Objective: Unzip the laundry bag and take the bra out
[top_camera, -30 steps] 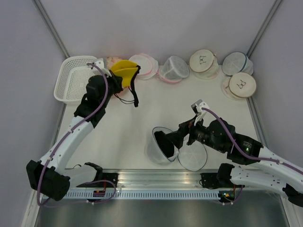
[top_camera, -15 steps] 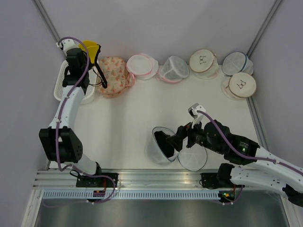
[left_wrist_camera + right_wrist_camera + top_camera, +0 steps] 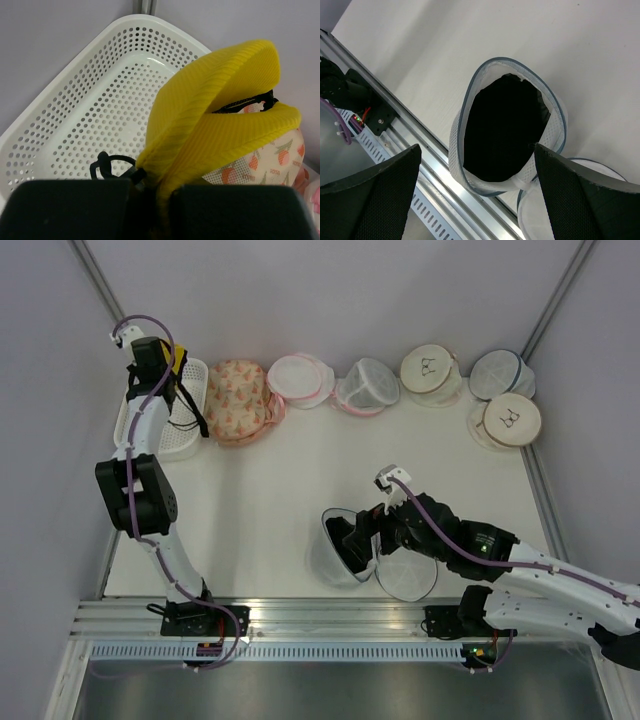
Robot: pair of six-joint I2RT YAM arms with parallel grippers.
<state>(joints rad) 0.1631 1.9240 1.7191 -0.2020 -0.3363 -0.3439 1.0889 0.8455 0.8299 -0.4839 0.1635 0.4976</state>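
The laundry bag [image 3: 325,555] lies unzipped on its side near the front edge, its dark mouth facing right and its lid [image 3: 406,577] flat beside it. In the right wrist view the bag [image 3: 458,146] shows a blue rim and a black inside. My right gripper [image 3: 362,537] stands open at the bag's mouth, holding nothing [image 3: 480,187]. The yellow bra [image 3: 215,115] hangs folded from my left gripper [image 3: 150,192], which is shut on it above the white basket [image 3: 95,100]. From above, the bra [image 3: 178,357] is a small yellow patch at the far left with black straps dangling.
The perforated basket [image 3: 183,445] sits at the back left. Along the back stand a floral bag [image 3: 237,400], two pink-trimmed bags [image 3: 300,380], beige bags with a bra icon [image 3: 430,368] and a blue-rimmed bag [image 3: 497,373]. A metal rail [image 3: 330,615] runs along the near edge.
My left arm has swung the bra leftward and back, from beside the floral bag to over the basket. My right gripper has moved lower at the bag's mouth.
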